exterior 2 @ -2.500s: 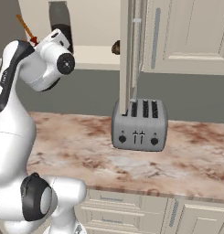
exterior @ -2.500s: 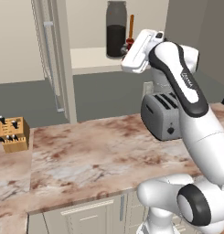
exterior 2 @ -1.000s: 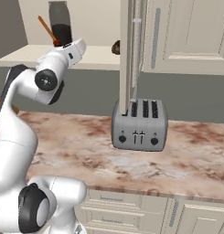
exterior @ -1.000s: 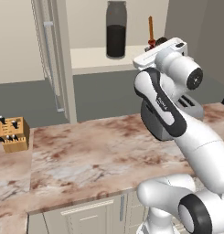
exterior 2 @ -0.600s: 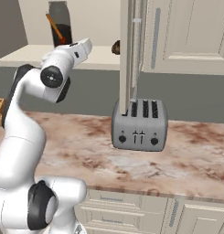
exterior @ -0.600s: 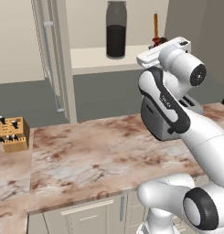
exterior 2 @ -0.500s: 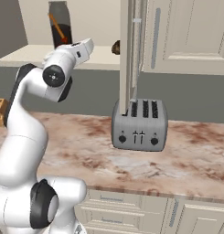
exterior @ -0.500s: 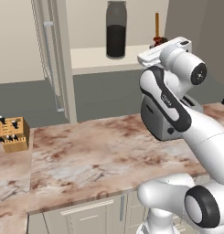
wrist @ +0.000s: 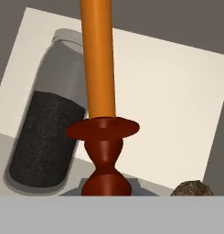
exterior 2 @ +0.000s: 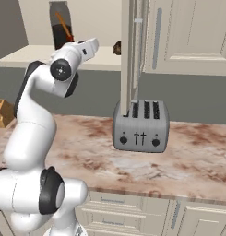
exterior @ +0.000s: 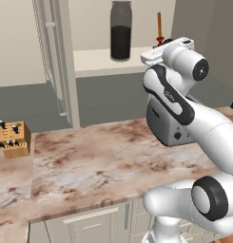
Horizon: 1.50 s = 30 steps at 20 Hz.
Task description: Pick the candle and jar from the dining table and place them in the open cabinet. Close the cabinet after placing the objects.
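Hand view showed the candle held in the hand in front of the pale cabinet shelf and the jar, a small brown lump nearby.

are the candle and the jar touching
Apart. The left base view shows the candle held to the right of the jar with bare pale shelf between them. In the hand view they overlap, since the candle is held in front.

Orange candle on red-brown holder, grey jar with black contents, silver toaster
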{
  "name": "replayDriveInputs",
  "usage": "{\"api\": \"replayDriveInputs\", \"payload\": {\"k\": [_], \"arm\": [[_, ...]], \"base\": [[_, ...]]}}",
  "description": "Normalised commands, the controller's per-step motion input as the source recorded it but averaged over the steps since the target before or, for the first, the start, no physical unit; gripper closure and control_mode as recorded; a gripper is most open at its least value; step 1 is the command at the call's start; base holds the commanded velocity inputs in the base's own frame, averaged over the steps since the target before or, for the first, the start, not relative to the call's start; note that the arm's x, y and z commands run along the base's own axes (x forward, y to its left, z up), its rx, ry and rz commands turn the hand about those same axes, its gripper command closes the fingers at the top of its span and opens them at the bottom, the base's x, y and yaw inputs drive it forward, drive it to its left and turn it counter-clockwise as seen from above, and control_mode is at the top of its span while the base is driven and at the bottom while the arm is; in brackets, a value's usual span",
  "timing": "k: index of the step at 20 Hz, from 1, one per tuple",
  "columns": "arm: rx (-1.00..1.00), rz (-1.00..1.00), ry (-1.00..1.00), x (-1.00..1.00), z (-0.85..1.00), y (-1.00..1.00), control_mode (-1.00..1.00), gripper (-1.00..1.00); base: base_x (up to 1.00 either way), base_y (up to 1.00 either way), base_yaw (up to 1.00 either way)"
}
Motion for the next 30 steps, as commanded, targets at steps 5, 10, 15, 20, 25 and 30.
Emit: {"api": "replayDriveInputs", "payload": {"k": [5,10,15,20,25,30], "arm": [[0.08,-0.04,0.05,0.35,0.00,0.00,-1.00,1.00],[0.17,-0.02,0.07,0.17,0.00,0.00,-1.00,1.00],[0.11,-0.01,0.04,0.13,-0.03,0.00,-1.00,1.00],[0.09,-0.01,0.00,0.18,-0.05,0.00,-1.00,1.00],[0.04,-0.02,0.00,0.24,-0.17,0.00,-1.00,1.00],[0.00,-0.02,0.00,0.32,-0.10,0.00,-1.00,1.00]], "base": [[0.00,0.00,0.00],[0.00,0.00,0.00],[0.00,0.00,0.00],[0.00,0.00,0.00],[0.00,0.00,0.00],[0.00,0.00,0.00]]}}
